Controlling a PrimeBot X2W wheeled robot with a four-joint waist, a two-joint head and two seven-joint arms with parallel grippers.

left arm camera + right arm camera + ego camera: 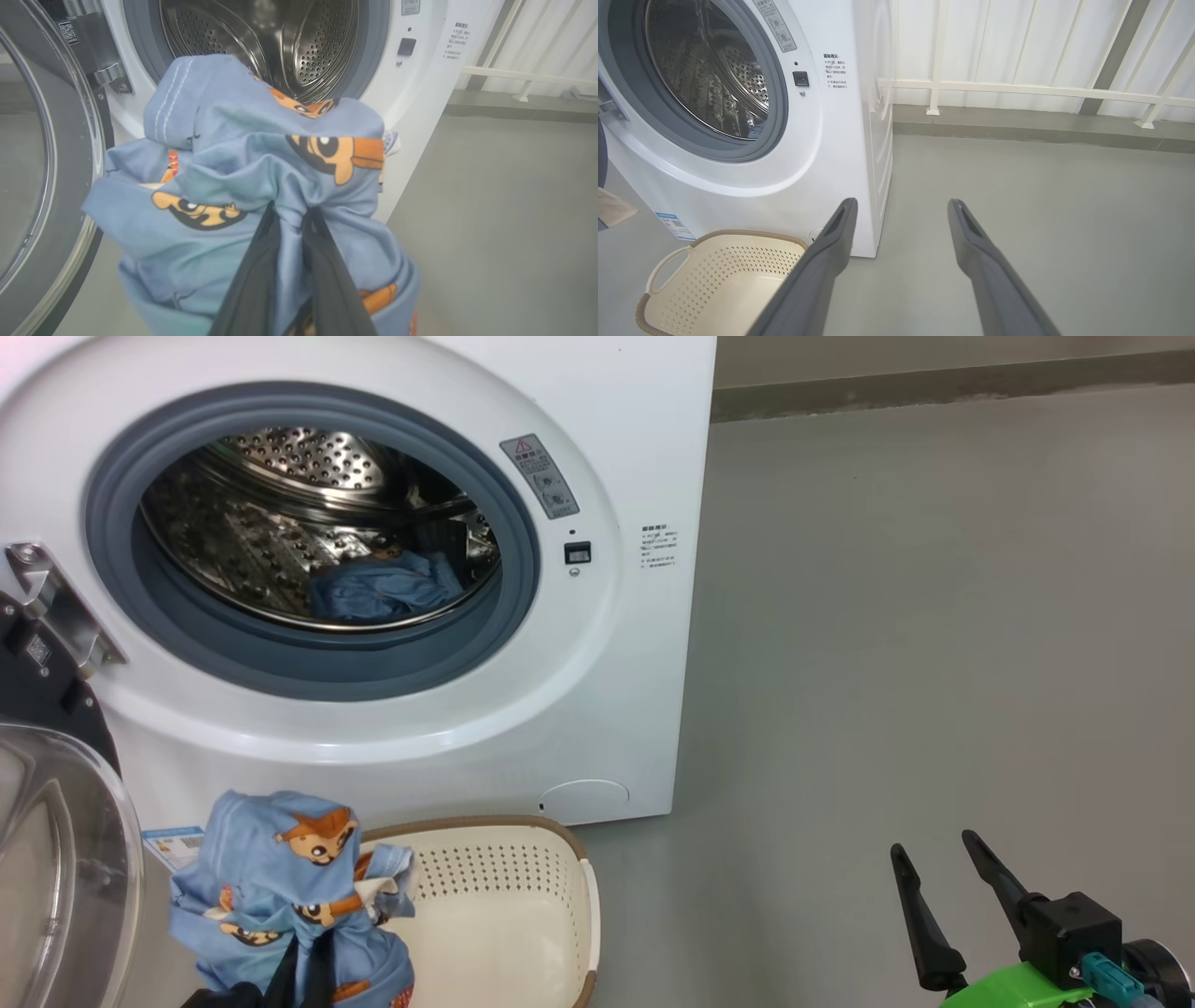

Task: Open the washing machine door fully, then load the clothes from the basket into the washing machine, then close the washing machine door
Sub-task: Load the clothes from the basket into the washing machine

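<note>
Head view: light blue fabric garment with orange-brown patches (280,887) pinched in left gripper (306,957), up over cream perforated plastic basket (523,905), facing big white washing machine (625,644), round glass door (56,868) wide open. Left wrist view: fingers (254,280) tight on it. Right wrist view: right gripper (902,201) spread wide.

- The head view is looking forward and down at the front of the washing machine (644,476) from a little way back, with the basket (523,887) low in frame.
- The left wrist view is facing the drum (317,46) from very near, and the clothes (233,154) are crowding the lens.
- The right wrist view is looking from low on the machine's right side, toward a white railing (1017,88).
- All three are sharing the drum mouth.
</note>
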